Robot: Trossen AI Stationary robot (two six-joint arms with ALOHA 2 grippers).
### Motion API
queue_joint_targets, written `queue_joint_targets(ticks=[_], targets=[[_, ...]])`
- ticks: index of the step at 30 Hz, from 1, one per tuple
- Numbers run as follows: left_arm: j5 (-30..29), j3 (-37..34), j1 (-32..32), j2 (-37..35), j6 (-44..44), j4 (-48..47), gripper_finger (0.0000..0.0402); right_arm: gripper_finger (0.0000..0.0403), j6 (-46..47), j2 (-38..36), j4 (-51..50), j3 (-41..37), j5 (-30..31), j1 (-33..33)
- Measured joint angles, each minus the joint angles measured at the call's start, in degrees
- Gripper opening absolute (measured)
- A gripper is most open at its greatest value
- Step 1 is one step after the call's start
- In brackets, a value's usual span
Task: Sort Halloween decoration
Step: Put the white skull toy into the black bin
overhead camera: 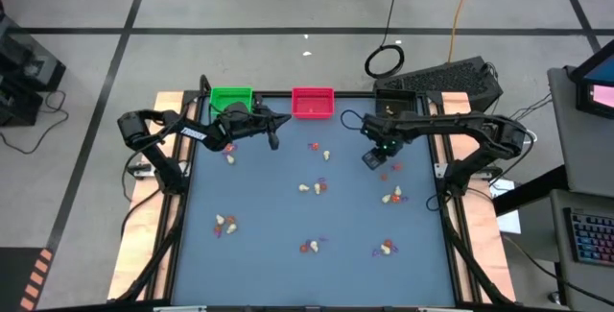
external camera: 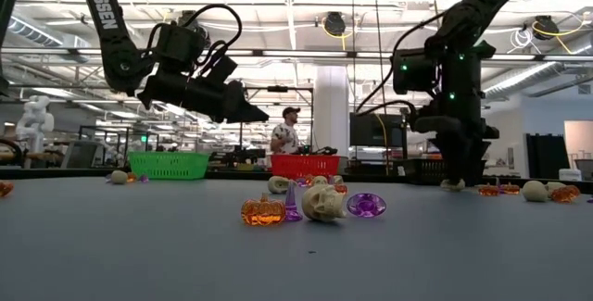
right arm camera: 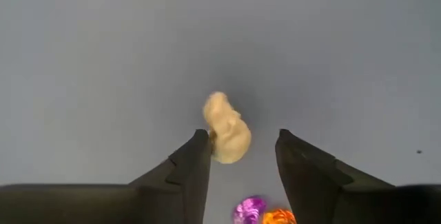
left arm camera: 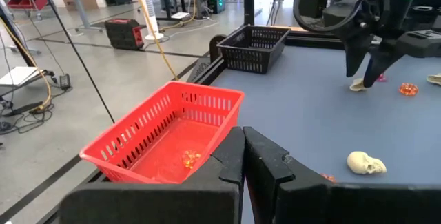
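Tiny Halloween trinkets lie scattered in small clusters on the blue-grey table: cream skulls, orange pumpkins and purple pieces. My right gripper points straight down at the table's far right, open. A cream skull lies on the table between its fingers, close against one fingertip. A purple piece and an orange one lie beside it. My left gripper hangs shut and empty above the far edge, between the green tray and the red tray. My right gripper comes at the cream skull from above with one finger on each side of it. The skull lies on the table and its edge meets one fingertip in the wrist view. Whether they touch, I cannot tell.
Three trays line the far edge: green, red with an orange piece inside, and black. Another skull lies near my left gripper. The table's near half is open between the clusters. A person stands beyond the table.
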Motion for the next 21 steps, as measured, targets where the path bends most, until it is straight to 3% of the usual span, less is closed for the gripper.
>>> queue_joint_targets(ticks=[21], targets=[[0.00,0.00,0.00,0.00,-0.04,-0.06,0.0011,0.0069,-5.06,0.00,9.01,-2.34,-1.28,-0.01]])
